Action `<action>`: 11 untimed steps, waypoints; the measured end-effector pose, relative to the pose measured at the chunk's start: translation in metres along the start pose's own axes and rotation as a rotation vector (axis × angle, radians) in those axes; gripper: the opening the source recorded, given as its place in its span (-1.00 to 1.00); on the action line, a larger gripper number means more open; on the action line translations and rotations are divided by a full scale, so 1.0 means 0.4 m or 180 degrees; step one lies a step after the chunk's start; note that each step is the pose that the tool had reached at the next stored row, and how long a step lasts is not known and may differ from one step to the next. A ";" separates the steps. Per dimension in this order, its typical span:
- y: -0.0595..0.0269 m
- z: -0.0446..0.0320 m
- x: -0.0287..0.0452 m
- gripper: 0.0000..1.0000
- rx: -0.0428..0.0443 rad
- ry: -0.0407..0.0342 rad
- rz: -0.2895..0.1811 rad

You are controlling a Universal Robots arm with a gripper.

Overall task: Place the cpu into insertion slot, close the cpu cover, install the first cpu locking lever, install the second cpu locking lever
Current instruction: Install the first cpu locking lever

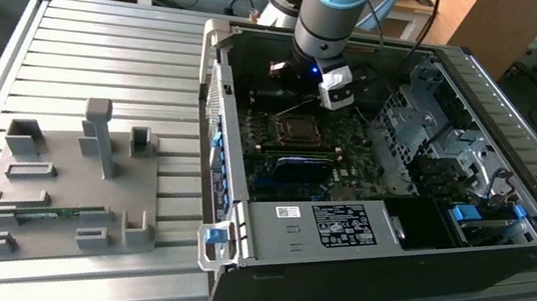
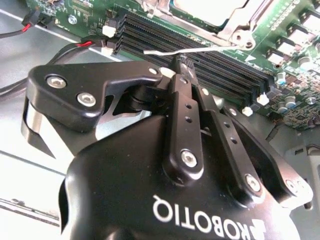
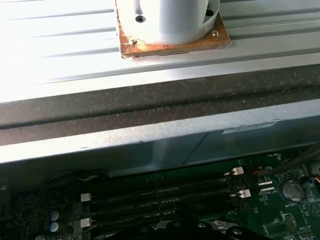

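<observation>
In the second wrist view my gripper (image 2: 181, 62) is shut, its black fingers (image 2: 184, 105) pressed together. Their tips sit right at a thin silver locking lever (image 2: 195, 49) that lies across the memory slots (image 2: 220, 67); whether they touch it I cannot tell. Just beyond, the cpu (image 2: 207, 7) shows its pale metal top inside the socket, with the cpu cover (image 2: 239, 26) lying flat around it. In the exterior view the socket (image 1: 300, 130) sits mid-motherboard inside the open computer case (image 1: 524, 204), and the arm's wrist (image 1: 317, 64) hangs over the board's far side.
The case lies on a slatted metal table (image 1: 110, 48). A grey fixture plate (image 1: 75, 183) with upright pegs stands at the exterior view's left. Drive cages (image 1: 436, 139) and cables crowd the case's other side. Red and black wires (image 2: 75, 46) run beside the gripper.
</observation>
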State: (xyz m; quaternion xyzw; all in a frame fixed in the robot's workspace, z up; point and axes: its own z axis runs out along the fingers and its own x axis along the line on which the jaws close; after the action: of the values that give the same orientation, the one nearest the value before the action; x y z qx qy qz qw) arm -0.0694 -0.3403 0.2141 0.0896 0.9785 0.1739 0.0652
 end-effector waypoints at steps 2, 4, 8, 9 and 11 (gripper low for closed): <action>0.000 -0.001 0.000 -0.79 0.0001 0.0000 0.0000; 0.000 -0.002 0.000 -0.79 0.0000 0.0000 0.0000; 0.000 -0.004 -0.001 -0.79 0.0000 0.0000 0.0000; -0.001 -0.005 -0.001 -0.79 0.0000 0.0000 0.0000; -0.002 -0.005 -0.001 -0.79 0.0000 0.0000 0.0000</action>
State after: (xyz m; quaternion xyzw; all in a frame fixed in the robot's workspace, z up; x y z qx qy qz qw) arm -0.0694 -0.3417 0.2159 0.0896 0.9785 0.1739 0.0652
